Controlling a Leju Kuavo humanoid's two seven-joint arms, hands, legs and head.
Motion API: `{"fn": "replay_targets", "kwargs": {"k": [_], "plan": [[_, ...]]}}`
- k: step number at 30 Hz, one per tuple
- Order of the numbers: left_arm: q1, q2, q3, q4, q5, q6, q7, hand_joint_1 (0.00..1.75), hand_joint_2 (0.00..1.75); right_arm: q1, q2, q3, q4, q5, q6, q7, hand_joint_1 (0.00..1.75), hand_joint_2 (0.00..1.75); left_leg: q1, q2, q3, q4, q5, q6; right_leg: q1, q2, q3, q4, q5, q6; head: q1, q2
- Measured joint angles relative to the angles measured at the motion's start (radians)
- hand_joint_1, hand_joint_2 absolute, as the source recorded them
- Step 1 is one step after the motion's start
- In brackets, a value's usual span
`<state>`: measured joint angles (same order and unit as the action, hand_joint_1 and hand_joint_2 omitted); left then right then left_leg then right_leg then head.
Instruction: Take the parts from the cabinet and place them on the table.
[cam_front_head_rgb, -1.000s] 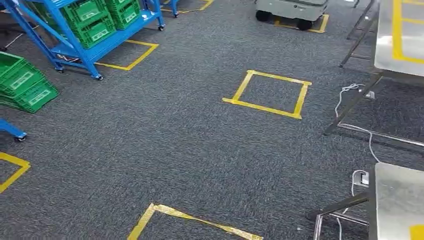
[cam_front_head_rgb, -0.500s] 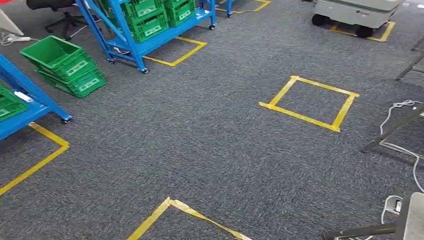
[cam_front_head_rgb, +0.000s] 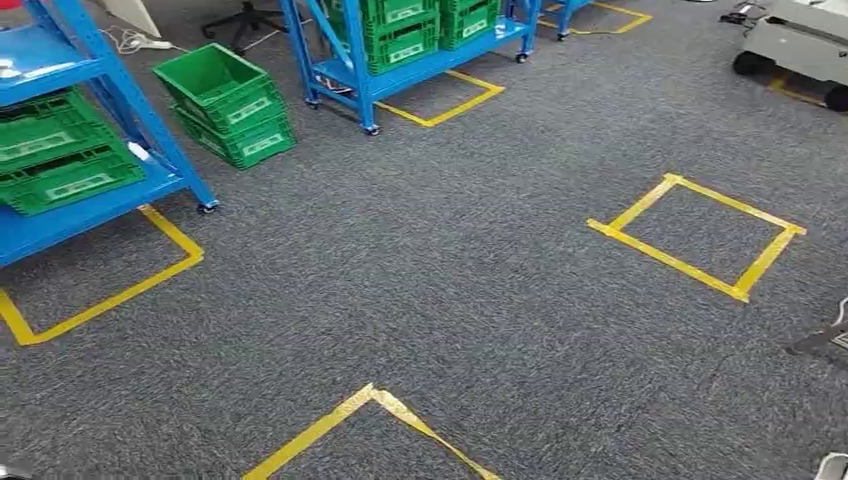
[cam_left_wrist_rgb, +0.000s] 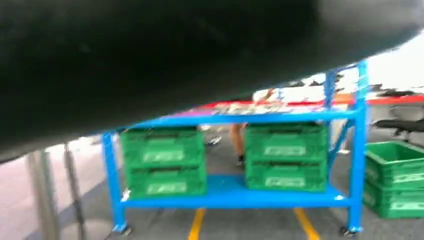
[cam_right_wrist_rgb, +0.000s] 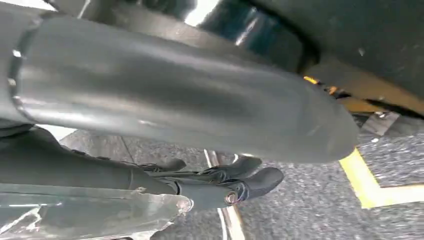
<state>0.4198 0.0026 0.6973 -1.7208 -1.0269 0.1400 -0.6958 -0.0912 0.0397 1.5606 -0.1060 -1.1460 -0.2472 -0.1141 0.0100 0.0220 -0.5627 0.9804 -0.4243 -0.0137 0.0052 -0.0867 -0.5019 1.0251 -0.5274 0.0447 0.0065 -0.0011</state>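
Flanking coarse grey carpet (cam_front_head_rgb: 440, 280): blue steel cabinet (cam_front_head_rgb: 75, 190), ribbed green crates (cam_front_head_rgb: 228, 105).

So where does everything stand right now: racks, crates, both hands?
Near blue rack: on castors, green crates stacked on its low shelf.
Far blue rack: loaded with stacked green crates.
Floor crate stack: on the carpet between the racks, top crate open and apparently empty.
Right hand: hanging over the carpet, dark fingers slightly curled; grip unclear.
Left hand: blurred, state unclear.
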Motion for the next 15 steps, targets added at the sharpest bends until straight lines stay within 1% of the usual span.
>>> {"fn": "replay_targets", "kwargs": {"k": [1,2,3,4,5,6,7,8,9,10,11,12,13,14,15], "plan": [[-0.001,-0.014,0.0,0.001,-0.003,0.0,0.0,0.0,0.0,0.003,-0.001,0.0,0.0,-0.002,0.003,-0.002,0.0,0.0,0.003,-0.008,-0.001,0.0,0.001,0.007,-0.003,0.049,-0.021,0.051,-0.032,0.003,0.003,0.0],[-0.003,-0.033,-0.002,0.002,-0.008,0.0,0.0,0.0,0.0,0.008,-0.004,0.0,0.002,-0.003,0.006,-0.002,0.0,0.0,0.004,-0.022,-0.002,0.0,0.001,0.012,-0.004,0.074,-0.062,0.14,-0.076,0.006,0.004,0.0],[-0.004,-0.046,-0.002,0.004,-0.01,0.0,0.0,0.0,0.0,0.014,-0.007,-0.001,0.003,-0.004,0.012,-0.003,0.0,0.0,0.004,-0.036,-0.004,0.0,0.001,0.012,-0.005,0.082,-0.105,0.226,-0.112,0.007,0.004,0.0],[-0.003,-0.059,0.0,0.008,-0.013,0.0,0.0,0.0,0.0,0.019,-0.009,-0.001,0.003,-0.005,0.013,-0.004,0.0,0.0,0.004,-0.051,-0.004,0.001,0.001,0.012,-0.005,0.083,-0.142,0.293,-0.13,0.008,0.003,0.0],[-0.003,-0.07,0.002,0.013,-0.016,0.0,0.0,0.0,0.0,0.023,-0.012,-0.001,0.005,-0.006,0.015,-0.005,0.0,0.0,0.004,-0.065,-0.004,0.001,0.001,0.012,-0.005,0.083,-0.158,0.312,-0.124,0.008,0.003,0.0],[-0.004,-0.079,0.005,0.017,-0.018,0.0,0.0,0.0,0.0,0.026,-0.015,-0.001,0.006,-0.009,0.016,-0.005,0.0,0.0,0.005,-0.081,-0.003,0.001,0.001,0.012,-0.006,0.084,-0.153,0.284,-0.091,0.007,0.004,0.0],[-0.004,-0.088,0.009,0.02,-0.018,-0.001,0.0,0.0,0.0,0.026,-0.018,-0.001,0.008,-0.01,0.016,-0.005,0.0,0.0,0.006,-0.096,-0.001,0.002,0.001,0.011,-0.007,0.088,-0.129,0.219,-0.043,0.007,0.003,0.0],[-0.006,-0.097,0.016,0.024,-0.019,-0.001,0.0,0.0,0.0,0.026,-0.02,-0.001,0.009,-0.013,0.016,-0.006,0.0,0.0,0.008,-0.11,0.001,0.002,0.001,0.009,-0.008,0.099,-0.091,0.129,0.007,0.006,0.004,0.0],[-0.008,-0.105,0.021,0.027,-0.019,-0.001,0.0,0.0,0.0,0.025,-0.021,-0.001,0.01,-0.015,0.016,-0.006,0.0,0.0,0.009,-0.124,0.0,0.003,0.001,0.003,-0.016,0.151,-0.05,0.036,0.051,0.008,0.004,0.0],[-0.009,-0.108,0.024,0.03,-0.019,-0.001,0.0,0.0,0.0,0.025,-0.021,-0.001,0.01,-0.016,0.017,-0.008,0.0,0.0,0.003,-0.136,-0.005,0.008,0.0,-0.005,-0.024,0.212,-0.036,-0.003,0.037,0.008,0.005,0.0],[-0.011,-0.111,0.024,0.031,-0.02,-0.001,0.0,0.0,0.0,0.025,-0.021,-0.002,0.01,-0.016,0.017,-0.008,0.0,0.0,0.005,-0.147,-0.012,0.009,0.002,-0.009,-0.026,0.201,-0.037,-0.006,0.036,0.004,0.001,0.0],[-0.011,-0.114,0.027,0.032,-0.02,-0.001,0.0,0.0,0.0,0.025,-0.022,-0.002,0.01,-0.016,0.018,-0.009,0.0,0.0,0.007,-0.158,-0.016,0.004,0.006,-0.016,-0.022,0.191,-0.032,-0.005,0.035,0.001,0.003,0.0],[-0.01,-0.118,0.033,0.035,-0.02,-0.001,0.0,0.0,0.0,0.025,-0.022,-0.002,0.011,-0.016,0.017,-0.009,0.0,0.0,0.012,-0.175,-0.02,-0.001,0.014,-0.026,-0.018,0.177,-0.03,-0.002,0.037,-0.008,0.002,0.0],[-0.008,-0.122,0.04,0.037,-0.02,-0.001,0.0,0.0,0.0,0.025,-0.023,-0.002,0.011,-0.016,0.017,-0.01,0.0,0.0,0.013,-0.19,-0.023,-0.003,0.019,-0.034,-0.02,0.162,-0.03,-0.006,0.042,-0.016,0.003,0.0],[-0.008,-0.125,0.046,0.039,-0.02,-0.003,0.0,0.0,0.0,0.023,-0.023,-0.002,0.012,-0.015,0.017,-0.011,0.0,0.0,0.013,-0.167,-0.025,0.006,0.012,-0.034,-0.024,0.142,-0.027,-0.012,0.047,-0.024,0.003,0.0]]}}
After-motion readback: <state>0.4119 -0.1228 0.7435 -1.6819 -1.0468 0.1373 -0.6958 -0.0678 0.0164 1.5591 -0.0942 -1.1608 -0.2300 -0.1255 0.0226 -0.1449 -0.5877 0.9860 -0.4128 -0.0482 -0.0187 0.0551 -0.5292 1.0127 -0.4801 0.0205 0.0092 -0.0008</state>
